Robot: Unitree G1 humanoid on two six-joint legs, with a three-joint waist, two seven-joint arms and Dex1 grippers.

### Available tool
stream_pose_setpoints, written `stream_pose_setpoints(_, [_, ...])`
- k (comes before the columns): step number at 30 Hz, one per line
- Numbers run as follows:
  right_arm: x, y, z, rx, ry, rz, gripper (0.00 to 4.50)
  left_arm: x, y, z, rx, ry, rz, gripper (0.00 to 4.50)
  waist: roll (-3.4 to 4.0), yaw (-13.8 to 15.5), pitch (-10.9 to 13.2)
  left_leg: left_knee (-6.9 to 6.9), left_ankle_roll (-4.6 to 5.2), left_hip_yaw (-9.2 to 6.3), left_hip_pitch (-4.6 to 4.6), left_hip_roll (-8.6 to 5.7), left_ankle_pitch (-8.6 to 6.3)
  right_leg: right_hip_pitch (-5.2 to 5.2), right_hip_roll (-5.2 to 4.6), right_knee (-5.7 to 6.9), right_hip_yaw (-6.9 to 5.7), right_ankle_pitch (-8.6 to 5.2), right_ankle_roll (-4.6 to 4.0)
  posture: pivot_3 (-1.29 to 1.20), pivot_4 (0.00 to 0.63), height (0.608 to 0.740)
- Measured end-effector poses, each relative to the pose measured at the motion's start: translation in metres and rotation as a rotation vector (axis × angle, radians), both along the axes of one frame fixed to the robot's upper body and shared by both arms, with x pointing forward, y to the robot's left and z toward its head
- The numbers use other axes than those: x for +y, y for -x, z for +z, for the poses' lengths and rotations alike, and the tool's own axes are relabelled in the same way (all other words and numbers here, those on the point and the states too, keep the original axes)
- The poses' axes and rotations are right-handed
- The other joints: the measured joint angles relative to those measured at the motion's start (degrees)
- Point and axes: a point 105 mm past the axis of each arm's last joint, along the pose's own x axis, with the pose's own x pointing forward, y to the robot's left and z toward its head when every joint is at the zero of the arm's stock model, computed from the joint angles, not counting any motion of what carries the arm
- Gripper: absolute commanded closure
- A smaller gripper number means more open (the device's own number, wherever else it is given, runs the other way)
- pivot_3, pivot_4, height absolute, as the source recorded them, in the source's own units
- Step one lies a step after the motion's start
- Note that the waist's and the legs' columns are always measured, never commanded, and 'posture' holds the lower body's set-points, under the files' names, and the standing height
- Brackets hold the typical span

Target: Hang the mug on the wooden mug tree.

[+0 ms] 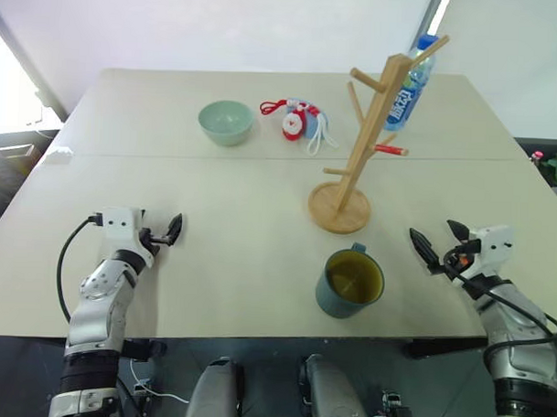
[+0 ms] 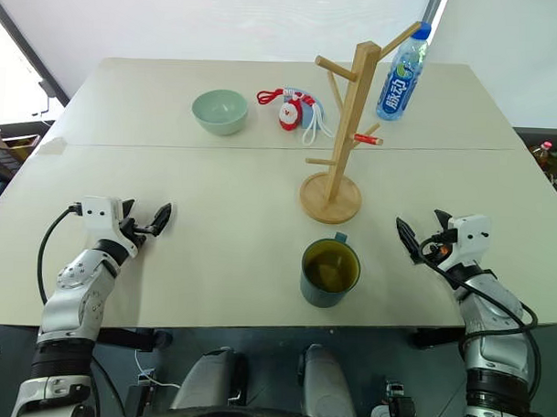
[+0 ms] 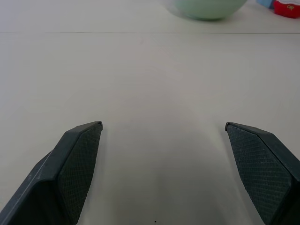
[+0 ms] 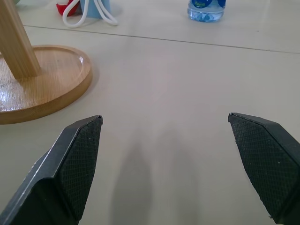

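One table (image 1: 215, 197). One mug tree (image 1: 359, 143) stands upright on its round base, post vertical, pegs slanting up; it partly hides the one water bottle (image 1: 409, 85) behind it. One mug (image 1: 348, 282) stands upright, mouth up, just in front of the tree's base, apart from it; its handle at the far rim is hard to make out. One green bowl (image 1: 227, 121). One red-and-blue trinket (image 1: 298, 120), detail unclear. Left gripper (image 1: 174, 229) and right gripper (image 1: 439, 242) are both spread wide, holding nothing.
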Motion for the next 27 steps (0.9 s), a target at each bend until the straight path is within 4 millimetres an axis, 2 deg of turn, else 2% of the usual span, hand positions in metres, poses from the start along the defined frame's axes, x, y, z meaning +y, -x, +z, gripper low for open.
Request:
stream_pose_setpoints(7, [0.0, 0.001, 0.005, -0.043, 0.01, 0.01, 0.05, -0.003, 0.004, 0.0, -0.002, 0.005, -0.011, 0.0, 0.0, 0.0, 0.0, 0.0, 0.0, 0.0, -0.01, 0.0, 0.0, 0.0, 0.0, 0.0, 0.0, 0.0, 0.0, 0.0, 0.15, 0.74])
stream_pose_setpoints(12, [0.001, 0.012, -0.008, 0.023, -0.038, 0.043, 0.05, -0.004, 0.009, -0.002, 0.008, 0.001, -0.023, 0.0, 0.0, 0.1, 0.0, 0.0, 0.0, 0.01, 0.0, 0.0, 0.0, 0.0, -0.02, -0.01, 0.01, 0.0, -0.01, 0.0, 0.15, 0.74])
stream_pose_setpoints(17, [0.004, 0.013, -0.002, 0.01, -0.049, 0.057, 0.05, -0.012, 0.009, -0.002, 0.007, 0.002, -0.07, 0.0, 0.0, 0.0, 0.0, 0.01, 0.0, 0.0, 0.01, 0.01, 0.0, 0.0, -0.02, 0.0, 0.0, 0.0, -0.01, 0.0, 0.15, 0.74])
stream_pose_setpoints(23, [0.009, 0.016, 0.0, 0.017, -0.04, 0.12, 0.05, -0.044, 0.009, 0.0, -0.012, -0.014, -0.249, 0.0, 0.01, 0.1, 0.0, 0.0, 0.0, 0.01, -0.04, -0.02, 0.0, -0.01, -0.03, -0.04, 0.0, -0.01, -0.02, 0.0, 0.15, 0.74])
stream_pose_setpoints(27, [0.016, 0.027, 0.006, 0.031, 0.022, 0.233, 0.05, -0.077, 0.019, 0.001, -0.017, -0.032, -0.447, 0.0, 0.0, 0.1, 0.0, 0.0, 0.0, 0.01, -0.05, -0.01, -0.01, 0.0, -0.04, -0.1, 0.0, -0.01, -0.02, 0.0, 0.15, 0.74])
